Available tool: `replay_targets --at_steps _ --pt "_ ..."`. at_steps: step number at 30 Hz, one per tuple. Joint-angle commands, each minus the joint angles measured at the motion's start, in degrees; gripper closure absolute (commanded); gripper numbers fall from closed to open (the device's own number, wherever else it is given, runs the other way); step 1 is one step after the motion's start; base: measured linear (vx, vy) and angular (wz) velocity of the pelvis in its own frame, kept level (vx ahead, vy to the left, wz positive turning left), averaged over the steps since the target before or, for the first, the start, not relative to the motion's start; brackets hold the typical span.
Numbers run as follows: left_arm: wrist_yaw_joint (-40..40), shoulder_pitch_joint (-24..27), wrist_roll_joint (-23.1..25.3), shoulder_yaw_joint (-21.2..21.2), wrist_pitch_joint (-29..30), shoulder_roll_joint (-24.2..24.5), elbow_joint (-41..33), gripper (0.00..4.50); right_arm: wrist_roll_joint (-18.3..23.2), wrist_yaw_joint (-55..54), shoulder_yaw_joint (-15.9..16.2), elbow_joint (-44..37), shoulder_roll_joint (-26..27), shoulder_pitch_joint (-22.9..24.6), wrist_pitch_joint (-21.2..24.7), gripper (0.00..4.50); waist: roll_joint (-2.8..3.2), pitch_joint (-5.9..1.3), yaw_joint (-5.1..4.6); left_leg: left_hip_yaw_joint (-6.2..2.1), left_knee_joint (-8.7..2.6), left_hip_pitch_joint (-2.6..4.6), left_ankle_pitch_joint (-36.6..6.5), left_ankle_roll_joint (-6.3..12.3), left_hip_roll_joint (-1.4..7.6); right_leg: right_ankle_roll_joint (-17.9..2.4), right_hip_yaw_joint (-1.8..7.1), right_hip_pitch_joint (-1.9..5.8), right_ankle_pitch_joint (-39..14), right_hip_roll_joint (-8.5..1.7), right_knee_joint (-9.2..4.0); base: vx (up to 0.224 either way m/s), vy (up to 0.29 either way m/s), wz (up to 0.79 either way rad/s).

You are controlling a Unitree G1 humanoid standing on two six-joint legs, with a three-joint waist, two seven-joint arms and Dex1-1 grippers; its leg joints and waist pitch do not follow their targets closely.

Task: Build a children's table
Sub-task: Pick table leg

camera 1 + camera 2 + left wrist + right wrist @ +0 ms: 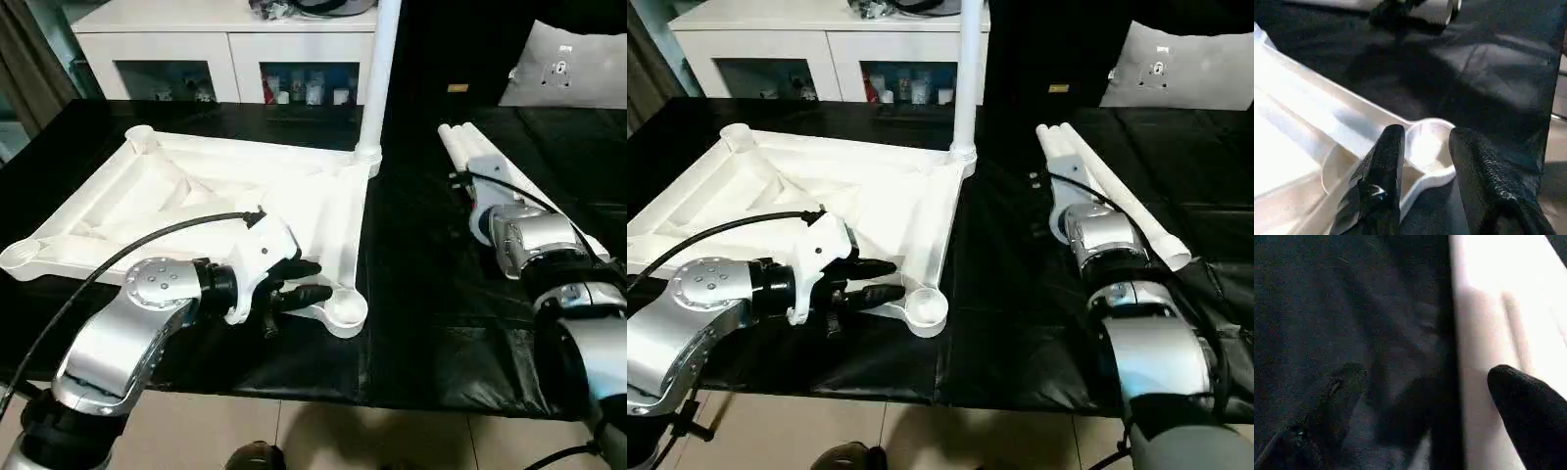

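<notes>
left eye view looks down on a black mat-covered workbench where a white square table top lies upside down, its ribbed underside facing up, filling the left half of the bench. round sockets sit at its corners; the near right socket is empty and reaches almost to the bench's front edge. at the far right corner one white leg stands upright in its socket, its long axis vertical, rising past the top of the picture. right of the table top, well apart from it, loose white legs lie side by side on the mat, their long axes running from the far centre toward the near right. the left gripper hangs just beside the empty near right socket, its two black fingers parted and pointing toward the socket, with nothing between them. the right gripper is down at the loose legs, its fingers spread wide, one fingertip over a white leg and the other over the black mat, clasping nothing. a white cabinet stands behind the bench.
</notes>
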Motion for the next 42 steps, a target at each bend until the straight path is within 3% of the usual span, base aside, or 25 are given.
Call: replay_targets --at_steps 1,8,14,15,21,32,42 --pt "0.8 0.33 -0.72 0.41 1.31 0.78 -1.68 2.48 -0.22 -1.35 -1.47 2.33 -0.68 -2.01 -1.43 0.0 -0.73 -4.2 -0.01 -0.99 -3.33 1.55 -16.49 -1.32 2.33 -13.07 2.18 2.2 -11.7 -3.16 -4.12 0.0 0.0 0.0" --pt "1.5 0.49 -1.38 0.37 2.44 1.12 -2.33 1.98 0.28 -1.72 -2.21 5.11 -1.69 -3.33 -3.76 0.0 -0.78 -4.14 -0.13 -0.92 -3.27 1.44 -16.61 -0.84 2.22 -12.62 2.12 2.16 -12.06 -3.03 -4.31 0.0 0.0 0.0" --pt "1.91 0.12 -2.04 -0.01 2.8 1.99 -2.25 1.61 0.37 0.64 -2.59 7.99 -2.71 -3.86 -1.13 0.0 -0.66 -4.13 -0.19 -0.92 -3.22 1.38 -17.01 -0.77 2.18 -12.95 2.04 2.18 -12.0 -2.84 -4.19 0.0 0.0 0.0" --pt "1.91 0.12 -2.04 -0.01 2.8 1.99 -2.25 1.39 0.37 0.64 -2.59 7.99 -2.71 -3.86 -1.13 0.0 -0.74 -4.17 -0.15 -0.93 -3.21 1.34 -16.86 -0.68 2.2 -12.92 2.04 2.24 -12.0 -2.91 -4.21 0.0 0.0 0.0" --pt "2.19 0.0 -2.34 -0.51 3.05 2.19 -2.45 0.82 0.17 5.22 -2.16 9.72 -2.97 -3.13 2.31 0.6 -0.69 -4.13 -0.05 -0.95 -3.18 1.36 -17.21 -0.69 2.24 -13.15 2.01 2.22 -12.55 -2.9 -4.23 0.0 0.0 0.0" --pt "2.67 -0.25 -2.65 -0.56 2.78 3.18 -2.12 0.05 -0.04 8.83 -2.19 10.35 -3.8 -2.62 3.97 1.48 -0.85 -4.07 0.05 -1.02 -3.24 1.46 -18.25 -0.93 2.38 -13.23 2.02 2.08 -14.2 -3.05 -4.27 0.0 0.0 0.0" --pt "2.31 -0.59 -3.94 -0.74 2.92 4.16 -1.77 0.0 1.59 12.96 -3.9 10.94 -4.04 -2.38 5.94 2.38 -0.79 -4.09 0.3 -0.99 -3.21 1.51 -18.59 -1.0 2.4 -13.2 2.02 2.01 -14.58 -3.02 -4.32 0.0 0.0 0.0"
